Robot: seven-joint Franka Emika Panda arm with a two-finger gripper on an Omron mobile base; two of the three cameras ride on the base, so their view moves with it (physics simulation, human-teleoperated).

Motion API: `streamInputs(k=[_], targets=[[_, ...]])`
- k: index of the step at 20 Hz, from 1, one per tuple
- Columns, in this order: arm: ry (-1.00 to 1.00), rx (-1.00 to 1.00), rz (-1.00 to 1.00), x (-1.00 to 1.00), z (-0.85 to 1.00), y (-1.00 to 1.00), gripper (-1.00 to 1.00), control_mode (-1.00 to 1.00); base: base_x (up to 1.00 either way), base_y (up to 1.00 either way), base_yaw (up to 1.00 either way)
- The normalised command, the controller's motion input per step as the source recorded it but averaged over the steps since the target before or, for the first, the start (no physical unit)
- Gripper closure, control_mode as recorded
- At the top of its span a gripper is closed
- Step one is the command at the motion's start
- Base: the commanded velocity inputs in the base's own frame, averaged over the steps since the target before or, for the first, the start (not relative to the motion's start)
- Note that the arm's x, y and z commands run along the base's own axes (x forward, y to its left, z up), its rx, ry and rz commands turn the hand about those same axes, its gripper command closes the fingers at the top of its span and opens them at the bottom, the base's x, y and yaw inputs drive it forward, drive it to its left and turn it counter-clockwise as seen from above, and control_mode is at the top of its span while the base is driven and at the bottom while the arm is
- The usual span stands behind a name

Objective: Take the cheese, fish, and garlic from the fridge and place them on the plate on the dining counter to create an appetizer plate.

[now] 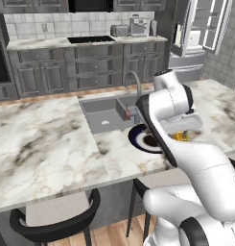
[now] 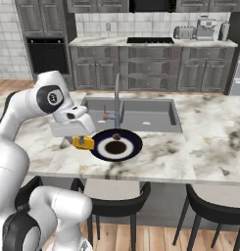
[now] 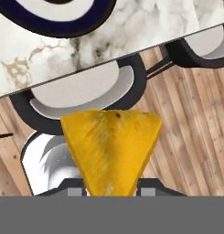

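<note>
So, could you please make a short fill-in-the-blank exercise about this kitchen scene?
1. The gripper is shut on the ____.
2. The plate lies on the dining counter, just in front of the ____.
3. The cheese is beside the plate's rim, not yet ____ it.
4. The small item already on the plate is ____ in colour.

Missing words: cheese; sink; on; dark

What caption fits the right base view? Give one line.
Gripper holds the cheese beside the plate on the dining counter.

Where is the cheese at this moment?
The cheese is held in the tool, just left of the navy plate in the right base view, near the front edge of the dining counter.
</note>
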Motion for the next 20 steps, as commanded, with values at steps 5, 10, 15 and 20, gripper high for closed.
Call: streamInputs(k=[5,10,15,20], targets=[[0.05,0.00,0.00,0.51,-0.41,0.06,1.00,-1.00,0.00,0.00,0.00],[-0.11,0.00,0.00,0.19,-0.37,0.00,1.00,-1.00,0.00,0.00,0.00],[-0.18,0.00,0.00,0.13,-0.33,0.00,1.00,-1.00,0.00,0.00,0.00],[-0.10,0.00,0.00,0.20,-0.27,0.00,1.00,-1.00,0.00,0.00,0.00]])
